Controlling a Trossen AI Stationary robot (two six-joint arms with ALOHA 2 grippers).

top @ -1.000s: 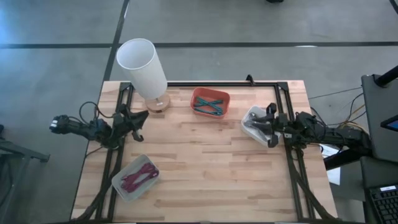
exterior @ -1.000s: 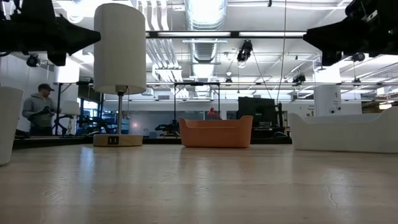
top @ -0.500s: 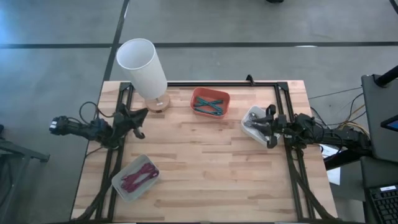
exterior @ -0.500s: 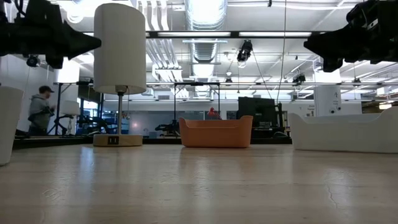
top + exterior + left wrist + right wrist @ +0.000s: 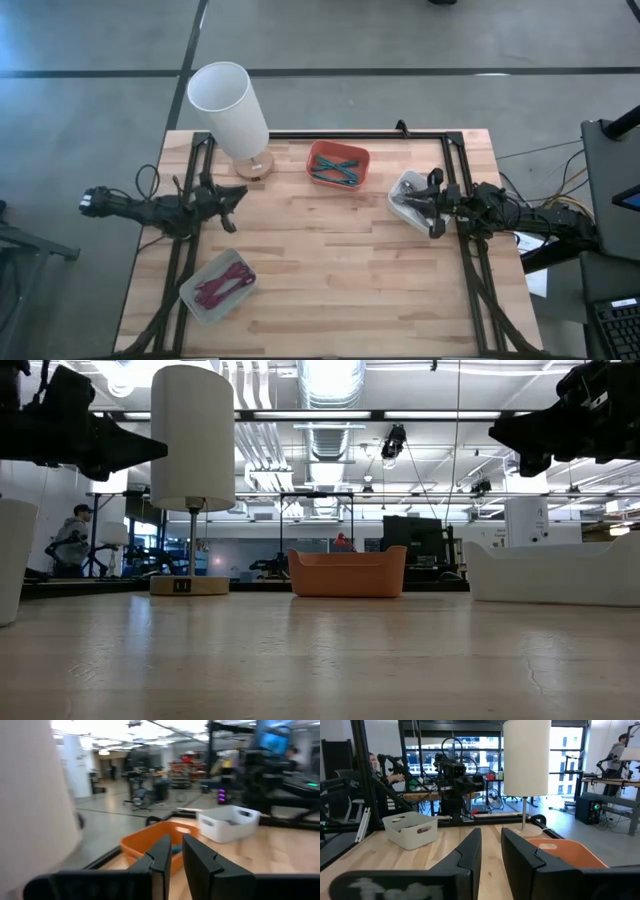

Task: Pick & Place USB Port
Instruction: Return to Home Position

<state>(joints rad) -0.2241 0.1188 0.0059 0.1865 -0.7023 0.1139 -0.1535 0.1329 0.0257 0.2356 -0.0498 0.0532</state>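
Hovering nearly closed and empty, the left gripper sits near the lamp, the right gripper, likewise, beside the white bin.

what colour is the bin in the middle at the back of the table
Orange; the bin shows best in the high view, holding teal-looking cables.

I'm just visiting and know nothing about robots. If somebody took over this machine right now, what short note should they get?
Left pincer: nearly shut, empty, raised near the lamp.
Right pincer: nearly shut, empty, raised by the white bin.
Cables lie in the gray bin (pink-and-black ones), the orange bin and the white bin.
Done: no loose cables show on the table.
Left: probably only parking both arms.
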